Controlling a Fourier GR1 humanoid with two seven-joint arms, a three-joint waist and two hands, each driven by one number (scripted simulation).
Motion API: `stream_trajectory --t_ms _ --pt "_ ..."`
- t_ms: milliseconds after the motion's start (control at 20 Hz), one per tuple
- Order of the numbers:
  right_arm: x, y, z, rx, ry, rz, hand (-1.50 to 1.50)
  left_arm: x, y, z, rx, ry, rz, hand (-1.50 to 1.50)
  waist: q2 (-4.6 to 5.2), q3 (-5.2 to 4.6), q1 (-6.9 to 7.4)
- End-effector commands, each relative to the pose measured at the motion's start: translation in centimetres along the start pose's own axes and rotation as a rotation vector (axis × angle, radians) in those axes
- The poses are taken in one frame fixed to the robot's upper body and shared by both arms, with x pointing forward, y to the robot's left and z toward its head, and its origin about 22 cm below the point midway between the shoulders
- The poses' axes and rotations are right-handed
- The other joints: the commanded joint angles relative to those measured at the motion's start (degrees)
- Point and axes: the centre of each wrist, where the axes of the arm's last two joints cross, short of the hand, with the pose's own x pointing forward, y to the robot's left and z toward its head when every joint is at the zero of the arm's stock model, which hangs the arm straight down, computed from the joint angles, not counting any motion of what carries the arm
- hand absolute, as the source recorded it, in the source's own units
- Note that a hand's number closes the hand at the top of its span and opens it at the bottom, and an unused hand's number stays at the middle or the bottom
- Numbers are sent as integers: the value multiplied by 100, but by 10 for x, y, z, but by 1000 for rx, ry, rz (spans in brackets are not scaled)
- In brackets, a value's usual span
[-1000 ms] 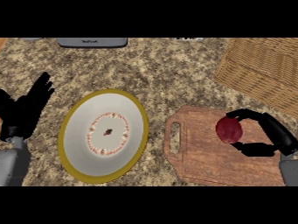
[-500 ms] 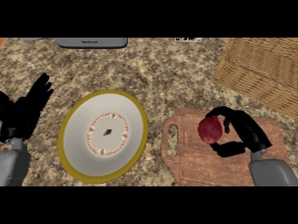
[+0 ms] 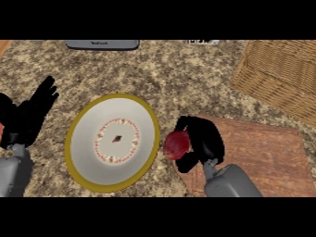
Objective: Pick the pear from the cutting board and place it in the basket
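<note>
Currently:
Pear: held at the cutting board's left edge, beside the plate.
Right robot hand: curled round the pear.
Left robot hand: relaxed, resting.
Handling: judged light, smooth, bruisable; best cupped round its belly.
Basket: well apart.

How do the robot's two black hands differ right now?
The left hand is open with straight fingers pointing up, holding nothing, resting at the view's left. The right hand is curled round the dark red pear, at the left edge of the wooden cutting board. Both are black on grey forearms.
</note>
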Motion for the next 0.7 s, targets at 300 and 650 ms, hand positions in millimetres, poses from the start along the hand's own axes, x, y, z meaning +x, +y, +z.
stream_trajectory --t_ms 300,650 --pt "88 -21 47 -285 -247 -398 150 -3 8 4 -2 9 21 0 2 29 -37" --pt "132 -77 76 -502 -168 -379 150 -10 19 -5 42 -5 -2 0 5 21 -158"
